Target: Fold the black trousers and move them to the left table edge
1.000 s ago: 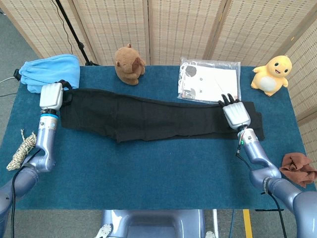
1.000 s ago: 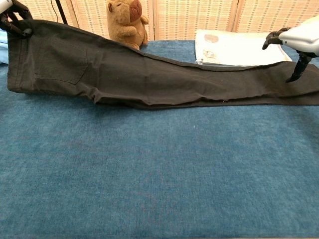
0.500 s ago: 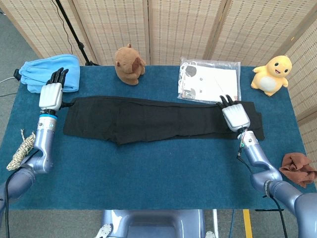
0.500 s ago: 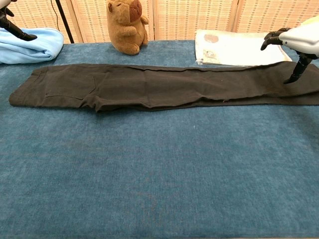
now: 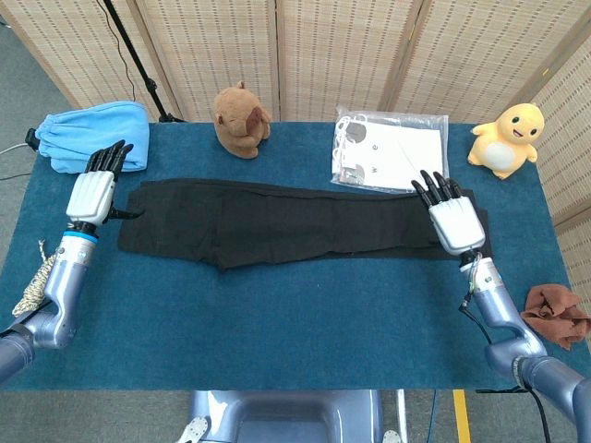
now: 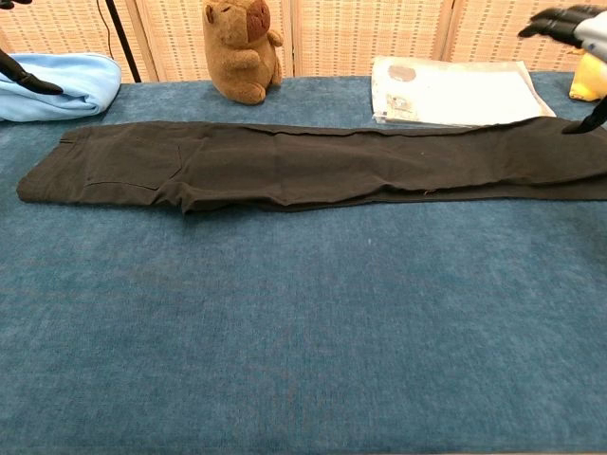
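The black trousers [image 5: 277,224] [image 6: 285,166] lie flat and stretched out across the blue table, waistband at the left and leg ends at the right. My left hand [image 5: 92,189] hovers open just left of the waistband, fingers spread, touching nothing. Over the leg ends my right hand [image 5: 454,220] is open and raised, fingers apart. In the chest view only fingertips of the left hand [image 6: 24,76] and the right hand [image 6: 574,24] show at the frame edges.
A light blue cloth [image 5: 92,134] lies at the back left corner. A brown plush [image 5: 240,118], a plastic packet [image 5: 392,148] and a yellow plush [image 5: 506,138] stand along the back. A rope coil [image 5: 37,281] and a brown rag [image 5: 557,314] lie on the table near its left and right edges.
The left hand let go of the lifted waistband, which dropped flat onto the table. Both hands then opened and drew outward, the right one rising off the leg ends.
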`<state>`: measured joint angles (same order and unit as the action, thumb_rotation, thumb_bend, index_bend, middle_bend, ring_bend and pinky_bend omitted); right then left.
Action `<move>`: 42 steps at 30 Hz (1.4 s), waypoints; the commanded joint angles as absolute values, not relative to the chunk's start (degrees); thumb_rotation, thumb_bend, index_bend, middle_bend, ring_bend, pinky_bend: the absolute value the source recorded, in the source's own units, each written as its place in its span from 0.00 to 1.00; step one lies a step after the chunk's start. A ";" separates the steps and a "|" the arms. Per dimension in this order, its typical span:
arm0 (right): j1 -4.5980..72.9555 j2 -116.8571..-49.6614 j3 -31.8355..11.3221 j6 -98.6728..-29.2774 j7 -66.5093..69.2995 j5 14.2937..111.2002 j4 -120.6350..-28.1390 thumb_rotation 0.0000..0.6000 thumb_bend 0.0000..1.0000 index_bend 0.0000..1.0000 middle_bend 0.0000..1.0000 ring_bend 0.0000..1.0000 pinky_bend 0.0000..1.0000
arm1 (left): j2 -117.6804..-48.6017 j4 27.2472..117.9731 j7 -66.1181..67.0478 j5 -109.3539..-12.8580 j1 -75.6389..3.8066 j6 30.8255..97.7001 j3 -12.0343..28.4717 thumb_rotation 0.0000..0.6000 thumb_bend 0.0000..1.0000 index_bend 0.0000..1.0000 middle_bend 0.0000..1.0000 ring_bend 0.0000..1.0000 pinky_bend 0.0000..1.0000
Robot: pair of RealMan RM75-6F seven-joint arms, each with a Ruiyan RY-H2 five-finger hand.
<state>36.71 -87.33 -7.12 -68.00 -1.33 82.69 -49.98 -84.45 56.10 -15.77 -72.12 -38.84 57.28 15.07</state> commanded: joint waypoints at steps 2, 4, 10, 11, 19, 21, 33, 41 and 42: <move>31.44 -84.57 -5.18 -75.34 0.01 85.71 -53.81 1.00 0.00 0.01 0.00 0.00 0.13 | -79.41 64.83 -14.20 -73.21 -34.47 61.38 13.12 1.00 0.00 0.00 0.00 0.00 0.00; 30.00 -83.22 -4.75 -77.19 -0.68 86.16 -56.54 1.00 0.00 0.01 0.00 0.00 0.13 | -77.98 67.69 -13.33 -73.14 -33.11 62.45 12.58 1.00 0.00 0.00 0.00 0.00 0.00; 24.47 -78.51 -3.74 -83.29 -0.54 86.62 -67.81 1.00 0.00 0.00 0.00 0.00 0.06 | -74.33 75.14 -12.36 -73.57 -27.53 67.74 10.40 1.00 0.00 0.00 0.00 0.00 0.00; 23.18 -77.90 -3.61 -84.70 -0.14 86.55 -69.86 1.00 0.00 0.00 0.00 0.00 0.06 | -73.72 76.23 -12.24 -73.73 -26.15 69.12 9.82 1.00 0.00 0.00 0.00 0.00 0.00; 17.90 -77.02 -2.75 -90.38 0.33 87.59 -76.53 1.00 0.00 0.00 0.00 0.00 0.01 | -71.73 78.81 -9.59 -75.03 -21.01 74.07 7.18 1.00 0.00 0.00 0.00 0.00 0.00; 16.84 -77.11 -2.59 -91.62 0.98 88.16 -77.60 1.00 0.00 0.00 0.00 0.00 0.01 | -72.37 76.79 -9.19 -76.14 -20.64 74.34 6.41 1.00 0.00 0.00 0.00 0.00 0.00; 14.60 -77.11 -3.07 -93.43 1.28 90.28 -77.76 1.00 0.00 0.00 0.00 0.00 0.01 | -85.08 50.02 -18.88 -84.19 -24.69 70.12 3.18 1.00 0.00 0.00 0.00 0.00 0.00; 14.16 -77.34 -3.78 -93.73 2.04 90.95 -77.80 1.00 0.00 0.00 0.00 0.00 0.01 | -94.08 35.43 -26.75 -87.94 -26.02 70.42 0.88 1.00 0.00 0.00 0.00 0.00 0.00; 14.12 -77.29 -3.87 -93.59 2.19 90.89 -77.89 1.00 0.00 0.00 0.00 0.00 0.01 | -95.34 33.10 -27.94 -88.42 -26.20 70.47 0.54 1.00 0.00 0.00 0.00 0.00 0.00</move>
